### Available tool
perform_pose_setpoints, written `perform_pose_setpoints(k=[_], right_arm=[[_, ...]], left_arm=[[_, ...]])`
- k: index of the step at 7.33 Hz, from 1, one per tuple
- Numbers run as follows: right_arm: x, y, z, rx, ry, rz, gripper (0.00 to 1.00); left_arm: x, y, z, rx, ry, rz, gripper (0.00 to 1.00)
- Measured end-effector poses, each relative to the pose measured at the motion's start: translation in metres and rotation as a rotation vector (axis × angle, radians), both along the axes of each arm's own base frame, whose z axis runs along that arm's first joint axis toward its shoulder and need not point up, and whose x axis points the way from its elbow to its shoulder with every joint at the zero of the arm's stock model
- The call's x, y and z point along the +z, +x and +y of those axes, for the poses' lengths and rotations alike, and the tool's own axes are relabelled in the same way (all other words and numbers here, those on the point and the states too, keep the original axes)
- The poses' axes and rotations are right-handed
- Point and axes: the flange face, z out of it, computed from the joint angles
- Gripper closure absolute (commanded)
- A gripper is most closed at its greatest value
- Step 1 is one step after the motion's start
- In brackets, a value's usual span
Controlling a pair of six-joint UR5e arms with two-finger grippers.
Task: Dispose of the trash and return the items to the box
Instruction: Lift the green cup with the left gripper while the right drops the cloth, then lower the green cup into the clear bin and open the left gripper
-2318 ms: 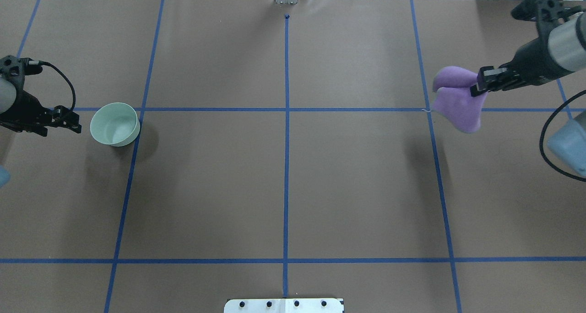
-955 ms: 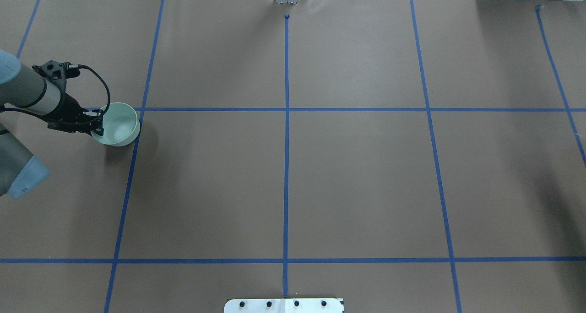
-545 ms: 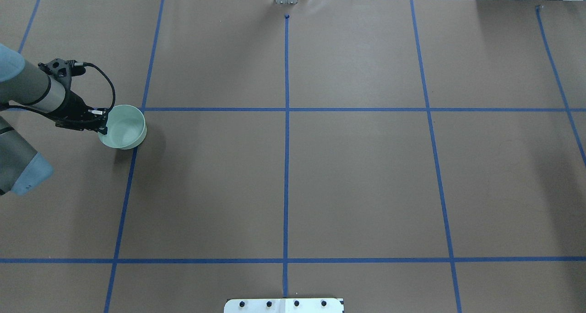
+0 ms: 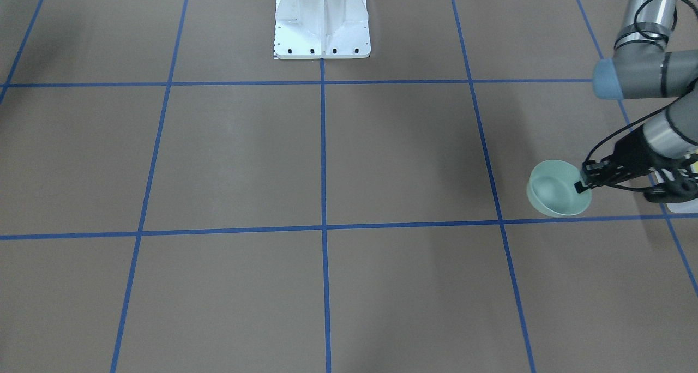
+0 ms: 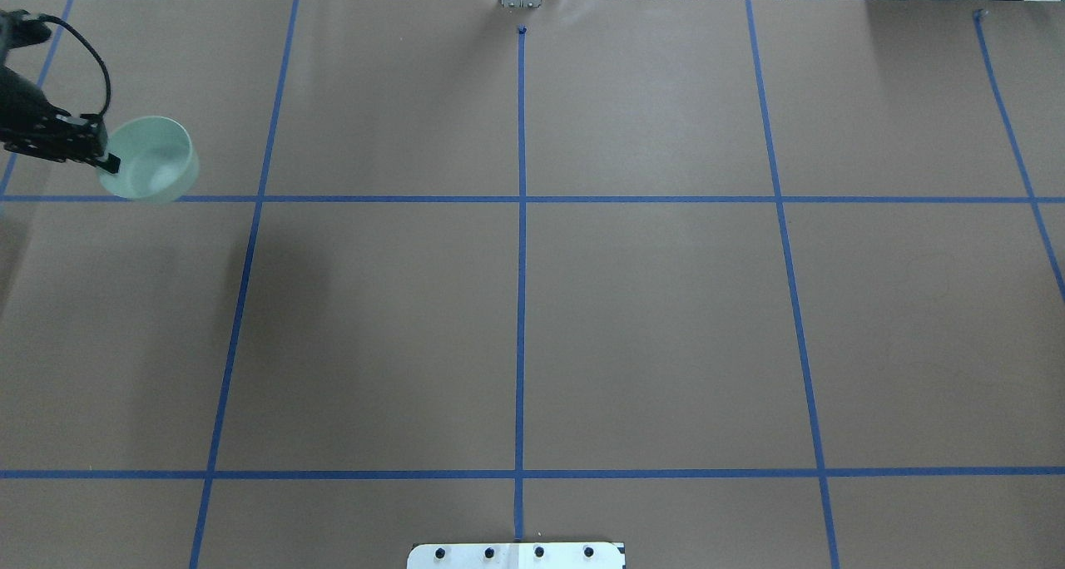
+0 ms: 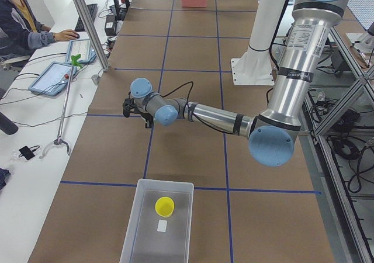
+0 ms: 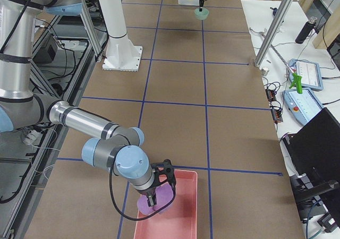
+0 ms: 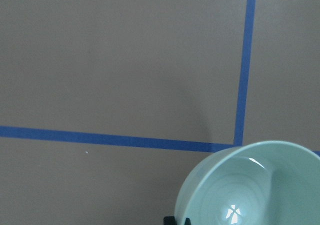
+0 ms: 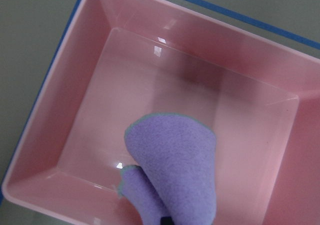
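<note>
My left gripper [image 5: 108, 163] is shut on the left rim of the mint-green bowl [image 5: 154, 170] and holds it upright above the table at the far left. The bowl also shows in the front view [image 4: 556, 190] and the left wrist view [image 8: 255, 185]. The pale-yellow cup [image 6: 164, 206] stands inside the translucent box [image 6: 165, 183] at the table's left end. My right gripper [image 7: 154, 199] is shut on a purple cloth [image 9: 175, 170] and holds it over a pink tray [image 9: 75, 110].
The pink tray [image 7: 183, 207] sits at the table's right end. The white robot pedestal [image 4: 322, 24] stands at the near edge. An operator [image 6: 17, 23] sits with tablets along the far side. Blue tape lines grid the brown table.
My left gripper closed on the bowl's rim, lifted it and carried it left and farther away. My right arm took the purple cloth out of the overhead view to the right.
</note>
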Motion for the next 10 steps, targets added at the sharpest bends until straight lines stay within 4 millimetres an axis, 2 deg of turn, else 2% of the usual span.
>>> perform_pose_setpoints(k=[1, 2, 3, 4, 5, 6, 7, 9, 10], right_arm=[[0.018, -0.002, 0.004, 0.009, 0.038, -0.003, 0.00], [0.018, -0.003, 0.002, 0.029, 0.066, -0.017, 0.00], [0.008, -0.004, -0.003, 0.069, 0.074, -0.049, 0.00], [-0.013, -0.003, -0.012, 0.119, 0.076, -0.078, 0.00], [-0.039, -0.004, -0.021, 0.159, 0.077, -0.098, 0.00], [-0.060, -0.010, -0.032, 0.181, 0.072, -0.119, 0.00], [-0.078, -0.020, -0.042, 0.192, 0.061, -0.139, 0.00], [-0.098, -0.038, -0.056, 0.189, 0.041, -0.158, 0.00], [-0.104, -0.046, -0.061, 0.185, 0.031, -0.164, 0.00]], left_arm=[[0.017, -0.060, -0.009, 0.027, 0.056, -0.030, 1.00], [0.045, -0.123, -0.013, 0.064, 0.100, -0.067, 1.00], [0.085, -0.182, -0.009, 0.098, 0.129, -0.090, 1.00], [0.127, -0.230, 0.002, 0.119, 0.152, -0.099, 1.00], [0.165, -0.266, 0.015, 0.134, 0.168, -0.101, 1.00], [0.201, -0.292, 0.030, 0.146, 0.174, -0.099, 1.00], [0.239, -0.306, 0.045, 0.152, 0.175, -0.100, 1.00], [0.313, -0.316, 0.079, 0.155, 0.155, -0.115, 1.00], [0.339, -0.316, 0.094, 0.160, 0.132, -0.128, 1.00]])
